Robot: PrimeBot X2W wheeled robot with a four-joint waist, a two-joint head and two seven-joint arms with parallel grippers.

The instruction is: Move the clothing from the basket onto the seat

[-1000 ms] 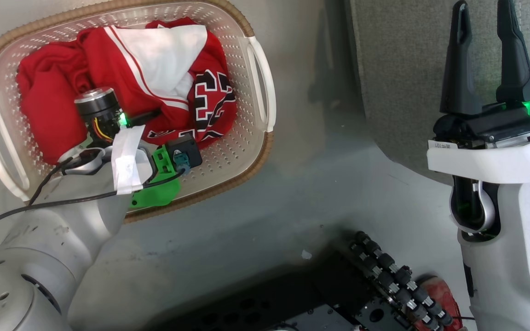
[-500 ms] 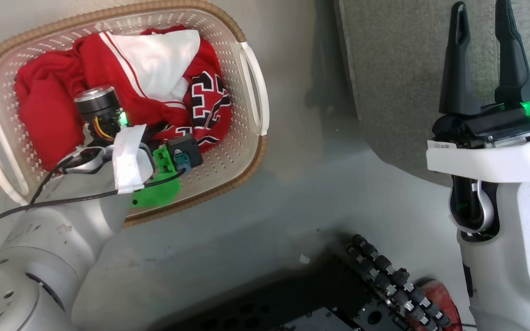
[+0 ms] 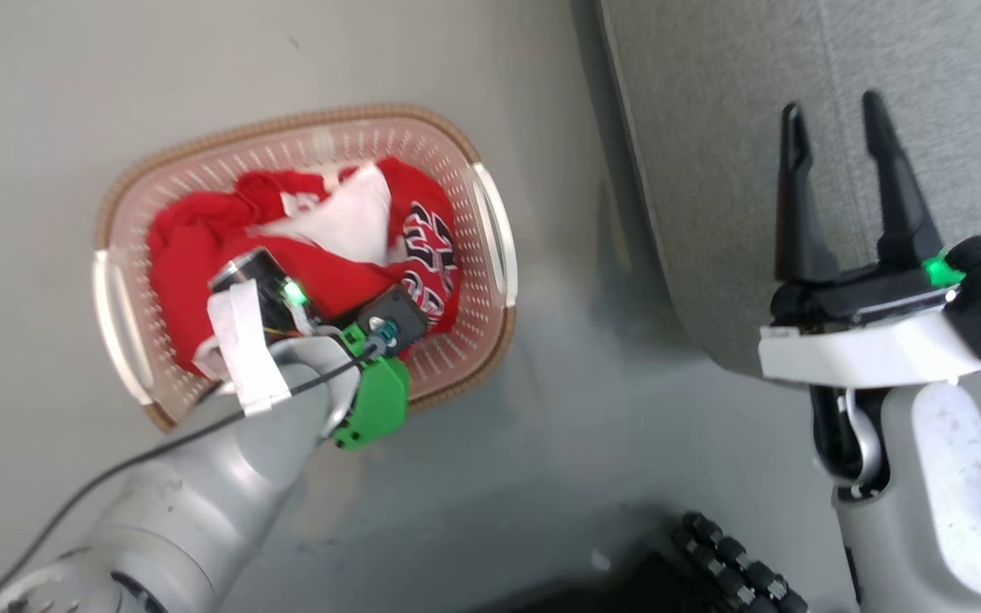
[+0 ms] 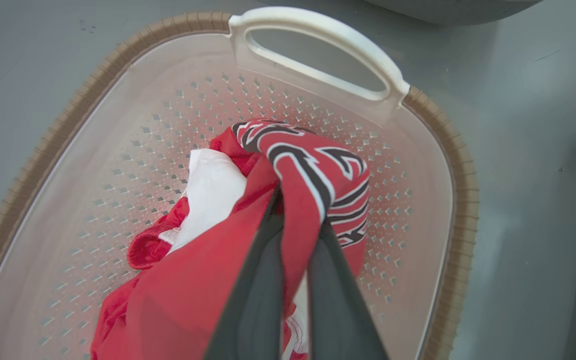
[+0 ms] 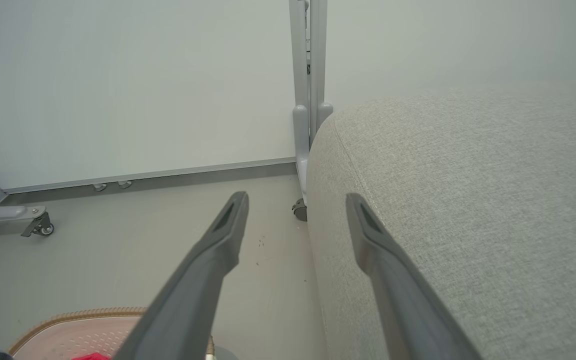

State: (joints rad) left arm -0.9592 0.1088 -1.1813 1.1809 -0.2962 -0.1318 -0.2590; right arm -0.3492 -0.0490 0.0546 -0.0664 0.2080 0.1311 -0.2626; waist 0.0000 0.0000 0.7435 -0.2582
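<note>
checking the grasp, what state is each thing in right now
left gripper, shut on the clothing
right gripper, open, empty, by the seat's edge
clothing, bunched in the basket, one fold pinched
basket, upright, holding the clothing
seat, no clothing on the part in view

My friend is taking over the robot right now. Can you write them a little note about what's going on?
The left claw is shut on the clothing, down inside the basket.
The right claw is open and holds nothing, raised by the edge of the seat.
Done: clothing gripped.
Left: lift it out, carry it onto the seat, let go.
</note>
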